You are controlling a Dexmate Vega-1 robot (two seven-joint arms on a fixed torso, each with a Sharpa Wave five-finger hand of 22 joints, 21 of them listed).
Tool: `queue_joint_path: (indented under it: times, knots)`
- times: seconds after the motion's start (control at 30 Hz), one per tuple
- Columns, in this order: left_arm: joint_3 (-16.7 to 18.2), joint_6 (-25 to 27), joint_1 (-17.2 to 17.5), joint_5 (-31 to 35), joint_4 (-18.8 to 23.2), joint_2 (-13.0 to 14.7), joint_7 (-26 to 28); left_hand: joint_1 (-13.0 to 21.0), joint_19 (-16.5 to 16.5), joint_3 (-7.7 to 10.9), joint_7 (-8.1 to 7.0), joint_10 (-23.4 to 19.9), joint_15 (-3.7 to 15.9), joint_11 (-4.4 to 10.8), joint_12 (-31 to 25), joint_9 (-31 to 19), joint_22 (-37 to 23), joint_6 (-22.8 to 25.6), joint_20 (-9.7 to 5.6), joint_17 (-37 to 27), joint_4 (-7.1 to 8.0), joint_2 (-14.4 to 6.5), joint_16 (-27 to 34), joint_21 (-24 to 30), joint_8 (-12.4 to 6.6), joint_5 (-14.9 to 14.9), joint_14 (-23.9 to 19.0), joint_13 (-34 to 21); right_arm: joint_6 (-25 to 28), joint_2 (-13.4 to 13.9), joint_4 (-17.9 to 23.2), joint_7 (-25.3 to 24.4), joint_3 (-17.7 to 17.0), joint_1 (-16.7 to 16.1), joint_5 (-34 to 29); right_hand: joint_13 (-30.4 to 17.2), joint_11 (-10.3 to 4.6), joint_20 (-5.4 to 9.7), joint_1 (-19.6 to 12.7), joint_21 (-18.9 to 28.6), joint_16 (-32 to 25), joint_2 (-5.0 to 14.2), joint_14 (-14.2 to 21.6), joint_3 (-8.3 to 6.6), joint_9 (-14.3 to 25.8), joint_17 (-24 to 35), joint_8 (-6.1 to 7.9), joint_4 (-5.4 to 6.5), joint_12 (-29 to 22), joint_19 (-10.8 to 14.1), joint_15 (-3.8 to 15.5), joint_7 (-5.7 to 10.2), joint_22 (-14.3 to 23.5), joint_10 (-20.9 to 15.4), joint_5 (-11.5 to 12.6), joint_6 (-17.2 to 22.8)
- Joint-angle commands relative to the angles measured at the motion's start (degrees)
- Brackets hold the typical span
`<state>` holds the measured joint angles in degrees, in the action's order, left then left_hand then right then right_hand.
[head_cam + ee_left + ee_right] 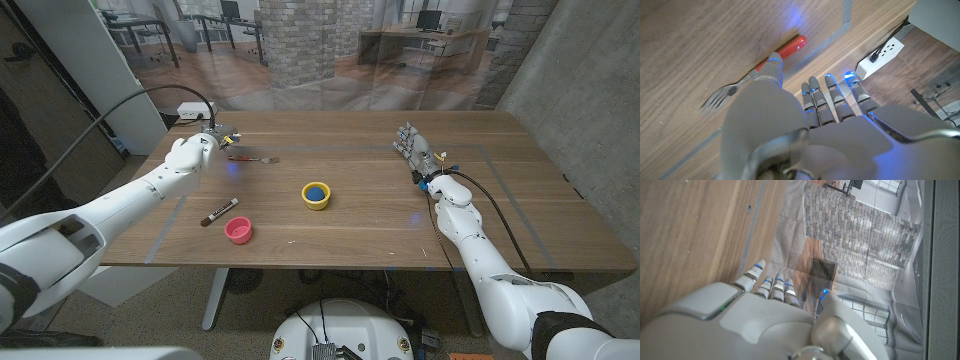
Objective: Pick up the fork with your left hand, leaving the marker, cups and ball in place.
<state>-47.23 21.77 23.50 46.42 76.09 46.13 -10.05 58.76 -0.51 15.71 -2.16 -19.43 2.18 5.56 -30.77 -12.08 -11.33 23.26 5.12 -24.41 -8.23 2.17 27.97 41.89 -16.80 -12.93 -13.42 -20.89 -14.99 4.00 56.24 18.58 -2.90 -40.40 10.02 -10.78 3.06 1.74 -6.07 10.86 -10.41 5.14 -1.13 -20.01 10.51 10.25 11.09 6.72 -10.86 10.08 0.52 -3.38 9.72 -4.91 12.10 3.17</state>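
**Closing on the fork handle without disturbing its neighbours**

The fork (254, 158) lies flat near the far left of the surface (360, 215), its red handle pointing toward the left hand (203, 142) and its tines toward the middle. In the left wrist view the fork (752, 76) shows just past the hand, the thumb tip at the junction of metal neck and red handle, the other fingers (826, 97) straight and spread out beyond the surface edge. The left hand (805, 125) holds nothing; its fingers are apart. Whether the thumb actually touches the fork cannot be told.

The step in hand looks like the final approach to the grasp. To do it well, the fingers would need to come down on the far side of the handle while the thumb stays on the near side, so the handle is pinched rather than pushed along the wood. A flat fork gives little to grip, so a slow close at the handle, then a straight lift, seems wisest.

The marker (219, 212), pink cup (238, 230) and yellow cup (316, 195) holding the blue ball (316, 190) sit well apart from the fork, nearer the robot. The right hand (414, 148) waits at the far right, fingers apart and empty.
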Motion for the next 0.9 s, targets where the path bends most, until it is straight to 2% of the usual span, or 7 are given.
queue_joint_path:
  times: [0.03, 0.9]
  knots:
    - [-0.3, 1.6, 1.0, 0.7, 0.2, 0.2, 2.1, 1.0, -0.7, -0.17, -0.09, -0.9, 1.47, 0.26, -0.7, -0.2, -0.3, 1.0, -0.18, -0.5, -0.09, -0.1, 0.6, 0.3, -0.61, -0.2, -0.9, -0.5, -0.3, 0.1, -0.7, 0.1, 0.2, 0.5, -0.1, -0.2, 0.48, 0.00, 0.0, 0.2, -0.2, -0.46, -0.3, 0.32, 0.1, 0.2, 0.11, -0.17, -0.5, 0.4, -0.34, -0.37, 0.1, 0.0, 0.5, 0.1]
    - [-3.6, 0.8, -2.7, 0.5, -7.3, -3.5, 5.2, 0.6, -2.0, -1.32, -0.21, -2.7, 2.23, 0.28, -2.5, -0.5, -0.4, 3.0, -0.38, -1.6, 0.51, -0.8, 2.2, 1.0, -1.85, -0.1, -3.0, -1.8, 1.1, 0.5, 2.8, -0.9, 0.0, -1.5, -0.4, -0.2, 0.46, -0.05, 0.1, 0.2, -0.2, -0.55, -0.3, 0.49, 0.1, 0.2, 0.10, -0.23, -0.5, 0.4, -0.42, -0.40, 0.1, 0.0, 0.6, 0.1]
